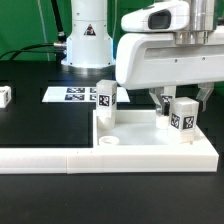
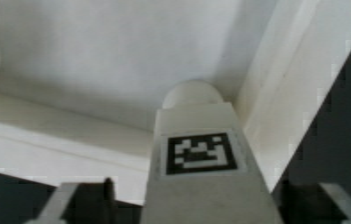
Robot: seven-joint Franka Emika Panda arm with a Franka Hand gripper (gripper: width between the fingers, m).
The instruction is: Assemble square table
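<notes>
Tabletop point(image 1: 150, 150) sits on black table point(image 1: 30, 125) w/ barrier point(image 1: 60, 160) at near edge; gripper point(image 1: 180, 105) straddles leg point(image 1: 182, 117), not yet clamped.

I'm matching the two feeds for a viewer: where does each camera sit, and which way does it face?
Exterior view: off the arm, low, looking across the tabletop; shows the gripper and robot base.
Wrist view: on the wrist, looking along the fingers at a tagged leg.
Shared: that leg, between the fingers.
</notes>
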